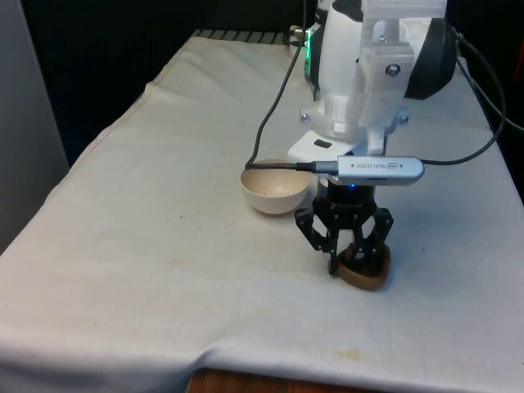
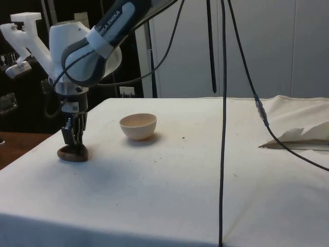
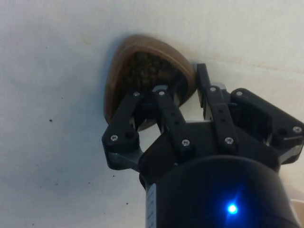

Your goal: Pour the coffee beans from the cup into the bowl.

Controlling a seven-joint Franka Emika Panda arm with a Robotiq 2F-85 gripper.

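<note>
- Brown cup [image 1: 365, 272] sits on the surface [image 1: 147, 246], lower right of centre in the front view, coffee beans [image 3: 149, 69] inside it.
- My claw [image 1: 352, 260] straddles its rim: one finger [image 3: 164, 102] inside, one outside, pinching the wall.
- Cream bowl [image 1: 276, 187] waits just beside, up-left of the cup.

You could read "EMIKA" in white letters on the dark band of the arm [image 2: 110, 23] in the side view; "REALSENSE" was legible on the arm's camera in the front view.
</note>
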